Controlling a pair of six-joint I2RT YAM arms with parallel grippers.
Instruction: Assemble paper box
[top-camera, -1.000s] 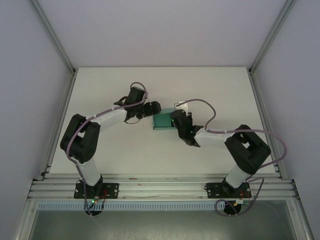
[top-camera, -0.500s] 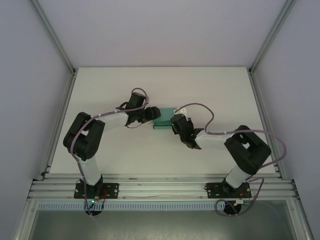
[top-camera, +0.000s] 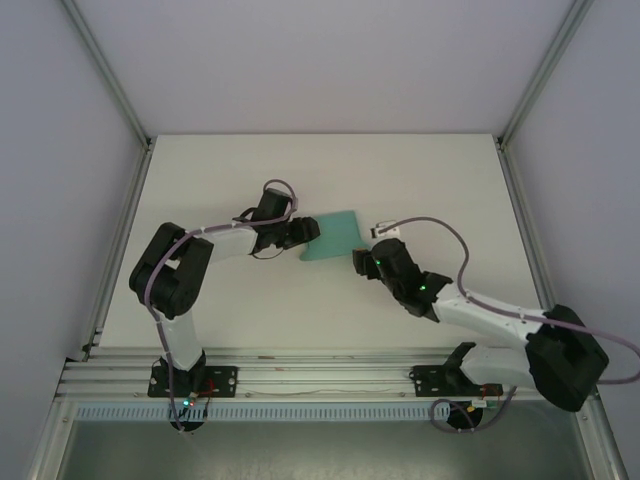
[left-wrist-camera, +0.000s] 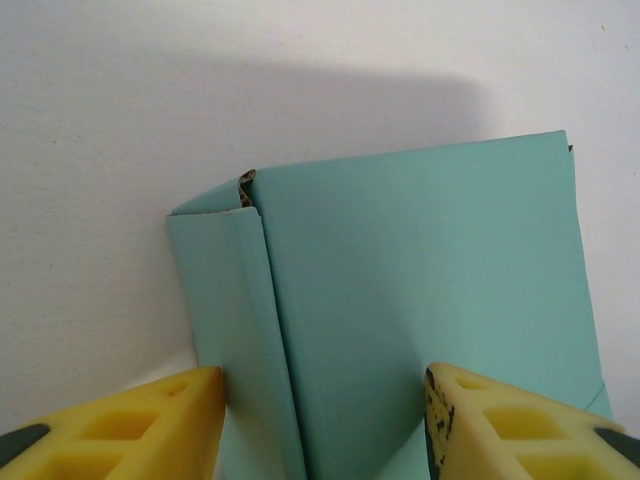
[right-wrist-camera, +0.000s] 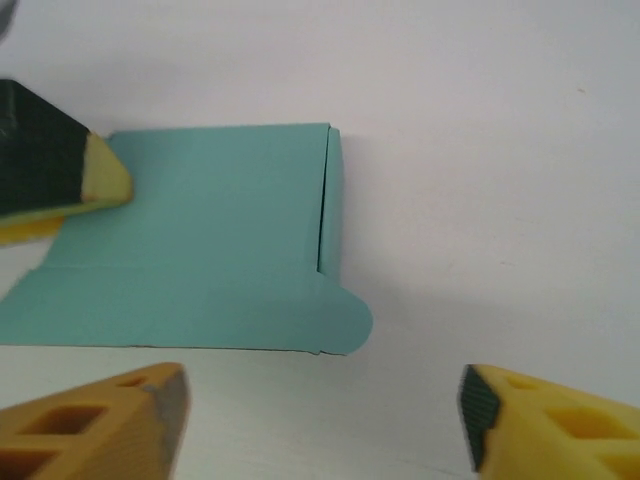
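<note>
OK, top view: box (top-camera: 335, 236) lies flat about mid-desk (top-camera: 230, 170), well apart from all four edges. At its left edge, touching it, is the left gripper (top-camera: 303, 231). Just off the near right corner of the box sits the right gripper (top-camera: 362, 262), with a small gap and no contact. Bare desk across the far half and along both side edges.

Left wrist: box (left-wrist-camera: 420, 300) runs away from the fingers. A narrow folded strip (left-wrist-camera: 235, 320) runs down its left side, with raw card edge showing at the far left corner. Across the near end sits the left gripper (left-wrist-camera: 322, 380). One fingertip is against the strip's outer edge. The other is over the wide panel, which carries on past it to the far edge. Jaws are part-way apart, and I can't tell if they clamp the card or just rest on it. White desk beyond the far edge.

Right wrist: jaws of the right gripper (right-wrist-camera: 322, 385) are wide apart, with just bare desk between them. Box (right-wrist-camera: 200, 250) lies ahead of the fingertips, its near edge just clear of them. Rounded tab (right-wrist-camera: 345, 322) at the near right corner, and a fold line or slit along the right edge. The left arm's finger (right-wrist-camera: 60, 170) is over the box's far left corner as seen from here. Open desk right of the box.
</note>
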